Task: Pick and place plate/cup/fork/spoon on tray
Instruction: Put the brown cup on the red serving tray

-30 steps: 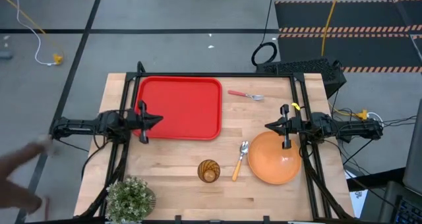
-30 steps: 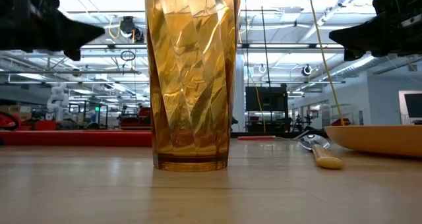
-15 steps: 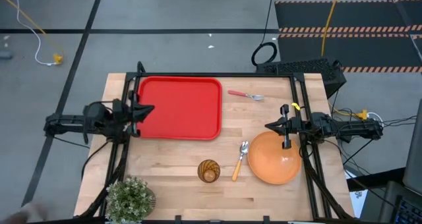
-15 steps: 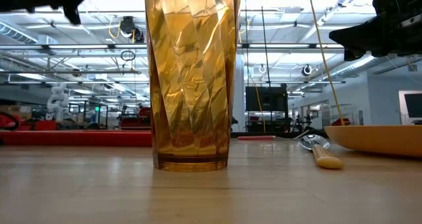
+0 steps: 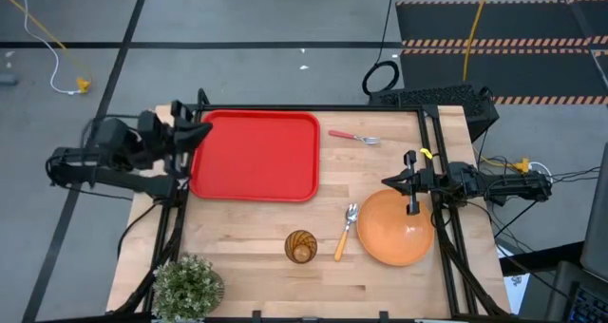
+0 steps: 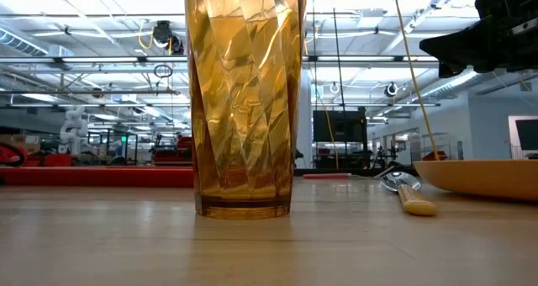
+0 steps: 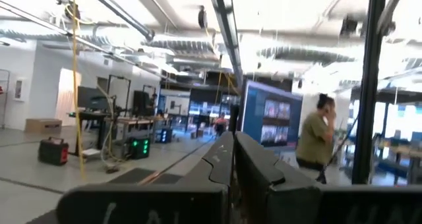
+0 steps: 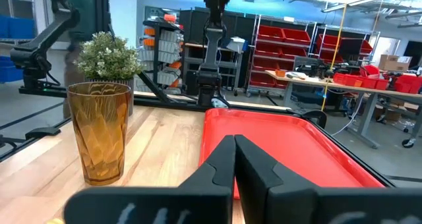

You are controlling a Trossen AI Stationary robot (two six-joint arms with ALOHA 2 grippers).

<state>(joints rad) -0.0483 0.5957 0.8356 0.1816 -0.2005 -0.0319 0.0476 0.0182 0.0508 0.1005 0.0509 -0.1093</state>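
Observation:
The red tray [image 5: 256, 157] lies flat at the table's far left, with nothing on it. The orange plate [image 5: 394, 228] rests at the near right, and the spoon [image 5: 344, 232] lies just left of it. The amber cup [image 5: 301, 246] stands upright near the front edge, filling the low view [image 6: 244, 101]. The fork [image 5: 353, 136] lies beyond the tray's right side. My left gripper [image 5: 204, 131] is shut and raised high by the tray's far left corner, pointing out into the room [image 7: 232, 141]. My right gripper [image 5: 388, 182] is shut and hangs level above the plate's far edge [image 8: 234, 141].
A potted green plant [image 5: 187, 285] stands at the near left corner. Black frame rails [image 5: 313, 108] run along the table's far edge and both sides. Bare wood lies between the tray and the cup. A person [image 7: 315, 141] stands in the room beyond.
My left gripper has risen well above the table by the tray's left side, tipping upward, and has left the low view. It has stayed shut. My right arm has kept still, and nothing on the table has moved.

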